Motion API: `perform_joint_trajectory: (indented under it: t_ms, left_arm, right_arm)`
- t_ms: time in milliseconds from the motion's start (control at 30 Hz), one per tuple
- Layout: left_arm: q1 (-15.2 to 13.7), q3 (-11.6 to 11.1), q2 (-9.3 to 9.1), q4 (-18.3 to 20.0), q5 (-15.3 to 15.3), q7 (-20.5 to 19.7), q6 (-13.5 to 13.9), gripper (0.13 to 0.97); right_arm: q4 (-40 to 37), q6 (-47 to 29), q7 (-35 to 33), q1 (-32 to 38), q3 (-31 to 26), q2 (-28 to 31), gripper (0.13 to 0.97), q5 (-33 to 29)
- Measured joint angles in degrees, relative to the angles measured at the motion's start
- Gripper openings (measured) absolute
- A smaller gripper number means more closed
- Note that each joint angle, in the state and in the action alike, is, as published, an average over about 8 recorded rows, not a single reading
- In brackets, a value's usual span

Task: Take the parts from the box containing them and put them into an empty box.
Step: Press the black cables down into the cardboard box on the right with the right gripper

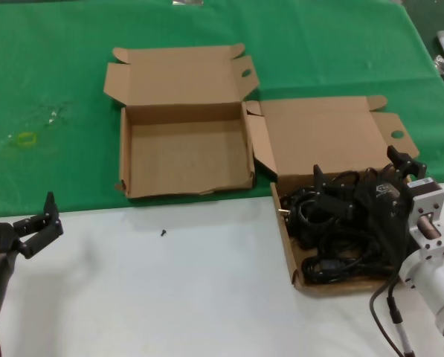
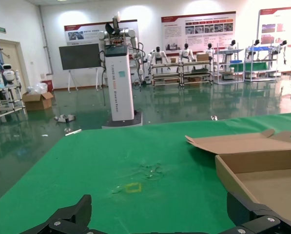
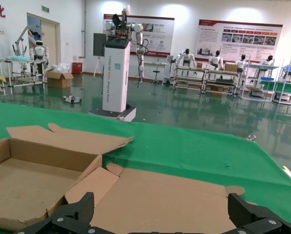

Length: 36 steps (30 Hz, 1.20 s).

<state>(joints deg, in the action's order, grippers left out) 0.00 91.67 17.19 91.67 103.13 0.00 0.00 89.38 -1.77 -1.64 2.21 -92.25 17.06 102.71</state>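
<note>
The left gripper (image 1: 42,222) hangs released near the table's left front edge. The empty box (image 1: 140,156) sits mid-table. At the right front edge, the right gripper (image 1: 359,175), spread wide, hovers over the power cords (image 1: 333,230) in their box (image 1: 286,238).

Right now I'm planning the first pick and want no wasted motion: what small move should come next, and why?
Probably lower the right gripper straight down onto the power cords. It is open above the full box, gripping nothing, and the cords are piled beneath it. The empty box holds nothing yet, and the left gripper waits open, far from both.
</note>
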Motion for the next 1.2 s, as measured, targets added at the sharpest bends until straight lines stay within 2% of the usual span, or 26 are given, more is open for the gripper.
perform_joint_trajectory:
  t_ms: [700, 1000, 1200]
  left_arm:
    - [0.0, 0.0, 0.0, 0.0, 0.0, 0.0, 0.0, 0.966]
    - [0.0, 0.0, 0.0, 0.0, 0.0, 0.0, 0.0, 0.919]
    - [0.0, 0.0, 0.0, 0.0, 0.0, 0.0, 0.0, 0.832]
  right_arm:
    - [0.0, 0.0, 0.0, 0.0, 0.0, 0.0, 0.966, 0.0]
    - [0.1, 0.9, 0.4, 0.0, -1.2, 1.2, 0.966, 0.3]
    - [0.4, 2.6, 0.9, 0.3, -4.5, 5.5, 0.966, 2.0]
